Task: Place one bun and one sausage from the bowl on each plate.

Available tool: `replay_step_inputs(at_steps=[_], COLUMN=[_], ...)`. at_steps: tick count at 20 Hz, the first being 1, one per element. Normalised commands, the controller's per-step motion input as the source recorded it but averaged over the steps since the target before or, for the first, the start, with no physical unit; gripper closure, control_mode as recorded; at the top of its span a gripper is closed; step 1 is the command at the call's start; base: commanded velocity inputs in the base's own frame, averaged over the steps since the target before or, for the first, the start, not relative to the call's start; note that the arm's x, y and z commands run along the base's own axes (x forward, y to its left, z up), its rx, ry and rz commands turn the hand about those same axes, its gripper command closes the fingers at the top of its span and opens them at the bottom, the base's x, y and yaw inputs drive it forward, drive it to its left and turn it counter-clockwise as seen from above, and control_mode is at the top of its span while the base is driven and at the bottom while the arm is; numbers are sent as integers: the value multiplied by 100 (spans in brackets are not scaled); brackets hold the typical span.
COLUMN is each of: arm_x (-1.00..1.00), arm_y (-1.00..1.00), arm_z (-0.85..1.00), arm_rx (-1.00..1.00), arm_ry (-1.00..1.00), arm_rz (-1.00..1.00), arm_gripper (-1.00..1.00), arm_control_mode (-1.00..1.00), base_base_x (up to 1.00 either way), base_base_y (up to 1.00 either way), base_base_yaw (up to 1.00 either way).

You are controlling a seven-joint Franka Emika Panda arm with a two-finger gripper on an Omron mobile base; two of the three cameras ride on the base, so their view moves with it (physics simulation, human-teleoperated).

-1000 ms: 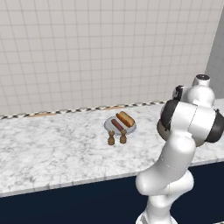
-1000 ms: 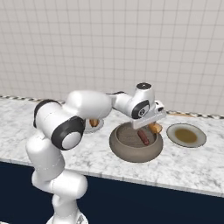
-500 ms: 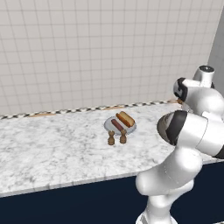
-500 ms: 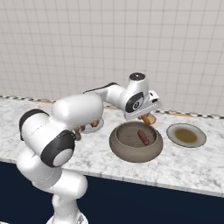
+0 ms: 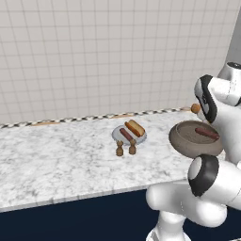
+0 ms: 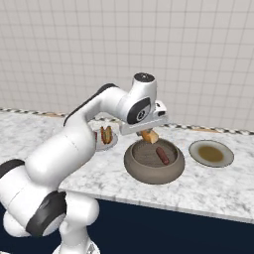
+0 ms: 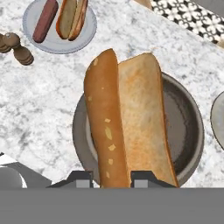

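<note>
My gripper point(image 6: 149, 130) is shut on a split bun point(image 6: 150, 136) and holds it just above the large grey-brown bowl point(image 6: 144, 171). In the hand view the bun point(image 7: 127, 127) runs up from between the fingertips point(image 7: 78, 179), over the bowl point(image 7: 187, 127). One sausage point(image 6: 162, 155) lies inside the bowl. The light grey plate point(image 5: 117, 136) carries a bun point(image 5: 135, 127) and a sausage point(image 5: 126, 135). Right of the bowl, the tan plate point(image 6: 212, 153) has nothing on it. A tip of the held bun point(image 5: 195, 108) peeks out behind my arm.
Two small brown shakers point(image 5: 125, 148) stand right in front of the light grey plate. The counter's front edge runs close below the bowl. A tiled wall closes the back. My arm's white links reach across above the light grey plate in the right base view.
The gripper has risen out of the bowl with the bun in it and drifted slightly left. The sausage in the bowl and both plates have not moved.
</note>
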Motion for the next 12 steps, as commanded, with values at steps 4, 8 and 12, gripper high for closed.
replay_step_inputs(at_steps=[4, 8, 12], arm_x=[-75, -29, 0], arm_y=[68, 15, 0], arm_z=[0, 0, 0], arm_rx=[-9, -3, 0], arm_ry=[2, 0, 0], arm_rz=[2, 2, 0], arm_gripper=[100, 100, 100], arm_control_mode=[-100, -100, -100], base_base_x=[0, 0, 0], base_base_y=[0, 0, 0], base_base_yaw=[0, 0, 0])
